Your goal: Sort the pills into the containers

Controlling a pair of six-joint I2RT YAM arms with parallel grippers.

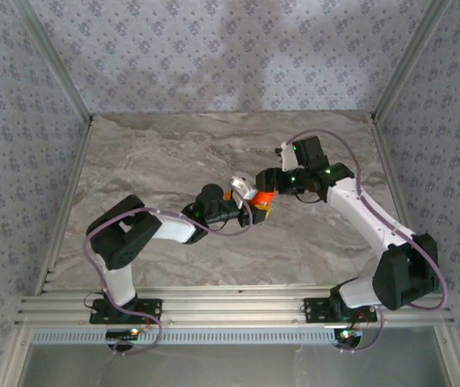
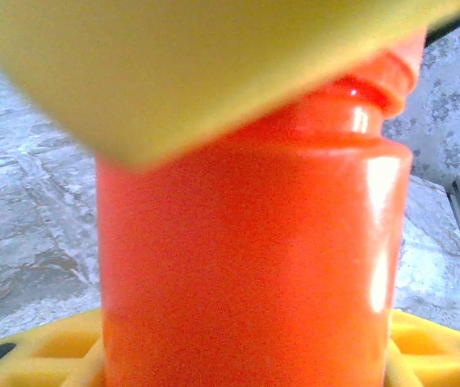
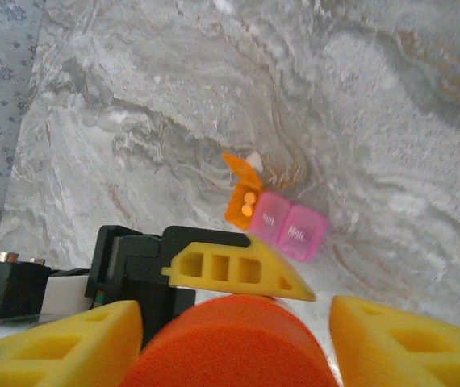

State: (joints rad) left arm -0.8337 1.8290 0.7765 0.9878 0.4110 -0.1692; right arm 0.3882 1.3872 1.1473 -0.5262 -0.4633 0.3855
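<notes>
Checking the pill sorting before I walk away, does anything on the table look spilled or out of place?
One thing: a small white object lies loose on the table just beyond the raised lid of the orange compartment. It may be a stray pill; too small to tell.

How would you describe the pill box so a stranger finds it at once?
On the marble table, look just beyond the big orange bottle. There lies a tiny pill box of joined compartments. Unlike the bottle it is low and mostly pink, its orange end open with pills inside.
</notes>
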